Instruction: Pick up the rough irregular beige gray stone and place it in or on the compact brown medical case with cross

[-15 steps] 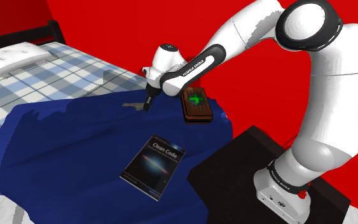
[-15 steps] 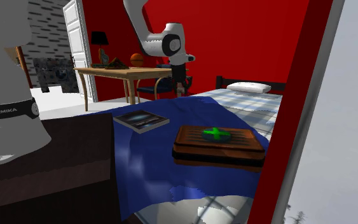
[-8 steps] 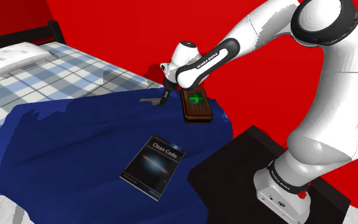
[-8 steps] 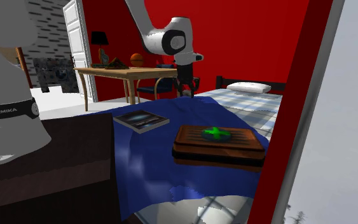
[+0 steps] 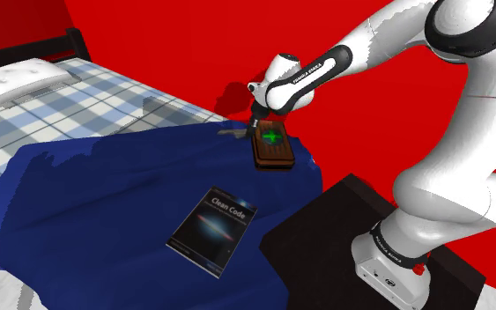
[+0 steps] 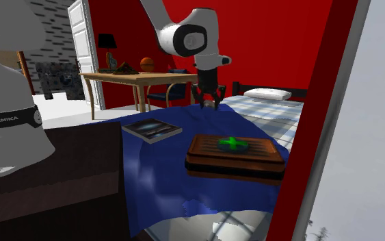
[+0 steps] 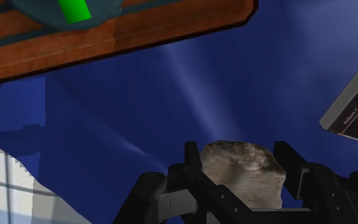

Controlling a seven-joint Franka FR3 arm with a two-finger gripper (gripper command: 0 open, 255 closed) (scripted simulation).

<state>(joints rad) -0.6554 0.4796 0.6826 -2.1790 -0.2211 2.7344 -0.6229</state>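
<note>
tool [image 5: 256,125] shifted across blue blanket [image 5: 105,202] to just beside brown case [image 5: 274,151] | fingers pinch grey-beige stone [image 7: 242,173] between them | stone held above blanket

Bright, even light is flooding the shoulder view, and the arm [image 5: 453,172] is casting a darker shadow on the red wall [image 5: 140,57]. In the second exterior view the case [image 6: 233,156] is throwing a dark shadow onto the blanket [image 6: 158,183], while the right side is washing out to pale grey. In the wrist view a pale streak is crossing the blanket and the stone [image 7: 244,172] is catching light on top.
</note>
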